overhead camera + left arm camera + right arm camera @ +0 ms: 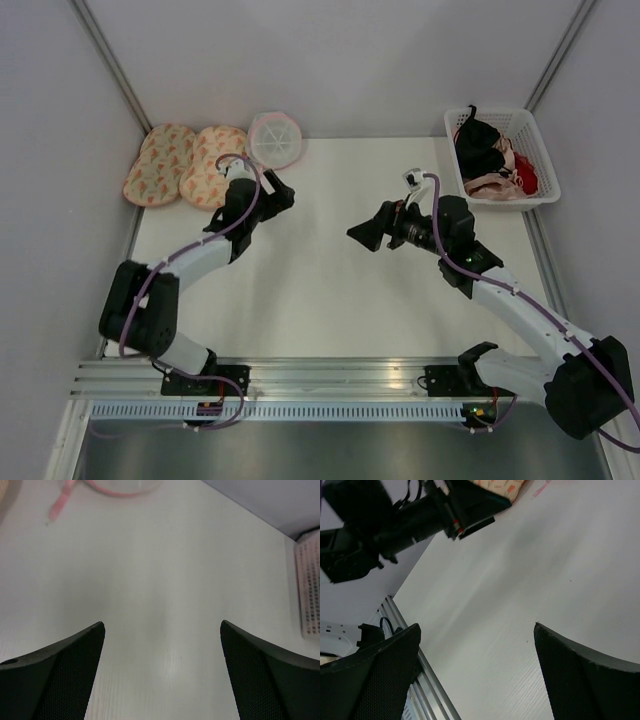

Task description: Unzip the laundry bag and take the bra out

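Note:
The laundry bag (275, 139), a round white mesh pouch with pink trim, lies at the table's back left. Its pink rim (120, 491) and zipper tab (56, 506) show at the top of the left wrist view. The bra is in the basket at the back right. My left gripper (281, 192) hovers just in front of the bag, open, with bare table between its fingers (162, 625). My right gripper (364, 232) is mid-table, pointing left, open and empty (475, 627).
Two peach patterned oval pads (185, 164) lie left of the bag. A white basket (541, 178) holding black, pink and red garments stands at the back right. An aluminium rail (320, 375) runs along the near edge. Grey walls close in the back and sides.

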`<state>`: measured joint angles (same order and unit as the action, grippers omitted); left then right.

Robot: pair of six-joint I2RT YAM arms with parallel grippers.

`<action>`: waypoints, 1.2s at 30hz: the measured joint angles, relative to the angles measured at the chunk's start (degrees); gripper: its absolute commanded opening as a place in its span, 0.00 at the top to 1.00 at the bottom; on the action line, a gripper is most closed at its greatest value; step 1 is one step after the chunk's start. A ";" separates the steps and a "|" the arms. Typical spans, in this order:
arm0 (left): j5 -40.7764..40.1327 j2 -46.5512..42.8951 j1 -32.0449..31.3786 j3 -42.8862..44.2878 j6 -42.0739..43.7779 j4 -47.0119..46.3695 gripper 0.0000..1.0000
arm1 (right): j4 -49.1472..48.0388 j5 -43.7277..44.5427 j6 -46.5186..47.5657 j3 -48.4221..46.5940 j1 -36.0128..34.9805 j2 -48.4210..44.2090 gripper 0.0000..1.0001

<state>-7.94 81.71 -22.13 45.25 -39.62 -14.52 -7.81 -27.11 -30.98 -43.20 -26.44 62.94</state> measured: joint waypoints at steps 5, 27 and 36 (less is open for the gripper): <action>0.66 21.46 4.85 19.71 6.19 -2.08 0.01 | 1.90 0.17 1.11 0.90 -0.09 -3.41 0.02; -15.76 51.54 7.87 64.19 25.22 13.25 0.01 | 8.39 2.16 4.13 5.90 -0.09 -4.26 0.02; -15.02 58.69 10.75 71.04 28.50 17.53 0.05 | 10.56 2.40 3.96 5.90 -0.09 -4.61 0.02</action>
<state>-22.96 140.40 -11.38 116.29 -11.11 3.01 2.74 -24.71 -27.03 -37.30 -26.52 58.33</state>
